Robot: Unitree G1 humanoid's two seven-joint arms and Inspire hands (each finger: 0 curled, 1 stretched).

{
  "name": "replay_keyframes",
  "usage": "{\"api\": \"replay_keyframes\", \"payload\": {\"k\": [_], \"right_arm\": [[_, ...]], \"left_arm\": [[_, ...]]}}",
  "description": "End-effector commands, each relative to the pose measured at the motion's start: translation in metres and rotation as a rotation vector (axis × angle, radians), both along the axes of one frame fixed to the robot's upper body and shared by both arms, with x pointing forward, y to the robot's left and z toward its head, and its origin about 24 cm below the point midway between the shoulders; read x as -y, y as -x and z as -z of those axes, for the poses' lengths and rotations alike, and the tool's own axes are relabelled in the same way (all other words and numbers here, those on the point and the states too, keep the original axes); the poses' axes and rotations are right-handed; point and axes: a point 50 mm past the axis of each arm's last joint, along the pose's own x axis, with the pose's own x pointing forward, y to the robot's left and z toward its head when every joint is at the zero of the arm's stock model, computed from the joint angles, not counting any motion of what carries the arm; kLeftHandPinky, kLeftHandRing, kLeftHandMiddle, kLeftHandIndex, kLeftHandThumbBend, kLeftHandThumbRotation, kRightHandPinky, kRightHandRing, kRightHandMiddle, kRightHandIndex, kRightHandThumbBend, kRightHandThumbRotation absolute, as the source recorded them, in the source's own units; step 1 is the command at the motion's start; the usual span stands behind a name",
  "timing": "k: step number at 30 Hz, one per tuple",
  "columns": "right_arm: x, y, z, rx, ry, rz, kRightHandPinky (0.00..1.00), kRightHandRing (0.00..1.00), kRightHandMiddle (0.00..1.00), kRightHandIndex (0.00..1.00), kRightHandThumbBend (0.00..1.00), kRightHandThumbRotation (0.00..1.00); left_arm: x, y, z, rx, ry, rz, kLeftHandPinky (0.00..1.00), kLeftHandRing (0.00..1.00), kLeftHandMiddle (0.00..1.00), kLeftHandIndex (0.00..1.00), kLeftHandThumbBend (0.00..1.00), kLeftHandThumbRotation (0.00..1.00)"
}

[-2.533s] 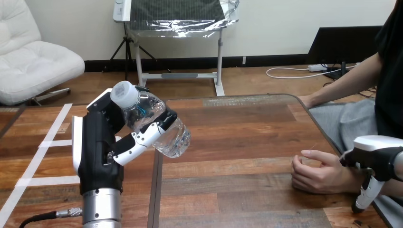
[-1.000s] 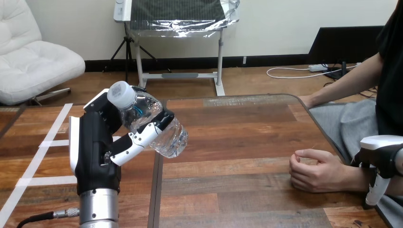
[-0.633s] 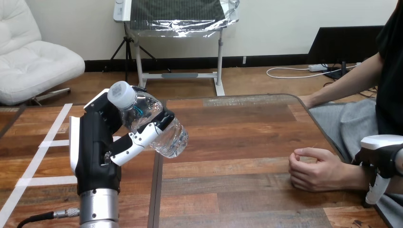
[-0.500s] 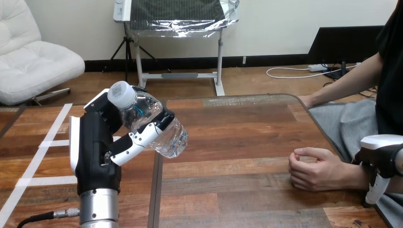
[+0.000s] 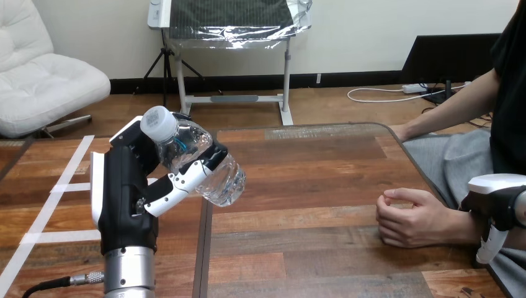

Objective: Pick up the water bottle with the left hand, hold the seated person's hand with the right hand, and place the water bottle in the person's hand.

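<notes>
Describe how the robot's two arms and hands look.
Left hand: black body, white shell along its back, black-and-white jointed fingers, on a silver cylindrical forearm. Right hand: black with a rounded white shell on top.

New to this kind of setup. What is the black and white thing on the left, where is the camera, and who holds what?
The camera sits on a humanoid robot's head, looking down across a wooden table. The black and white thing is the robot's left hand, on a silver forearm that comes up from the bottom edge. Its fingers are curled round a clear water bottle with a white cap, held tilted above the table. At the right, a seated person's hand rests loosely curled on the table. The robot's right hand is at that person's wrist; whether it grips the wrist cannot be told.
</notes>
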Motion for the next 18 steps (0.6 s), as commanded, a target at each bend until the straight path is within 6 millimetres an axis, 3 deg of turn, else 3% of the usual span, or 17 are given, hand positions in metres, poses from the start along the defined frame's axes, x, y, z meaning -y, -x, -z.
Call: {"api": "replay_keyframes", "payload": {"k": [1,18], "right_arm": [[-0.0134,-0.0156,-0.0107,0.067,-0.053,-0.041,0.58,0.70,0.78,0.78,0.61,0.00],[-0.0202,-0.0174,-0.0026,0.083,-0.145,-0.026,0.54,0.62,0.70,0.74,0.61,0.00]], "left_arm": [[0.0032,-0.0051,-0.0173,0.087,0.006,0.008,0.49,0.44,0.45,0.50,0.63,0.00],[0.0020,-0.0044,-0.0161,0.085,0.009,0.003,0.49,0.45,0.45,0.50,0.64,0.00]]}}
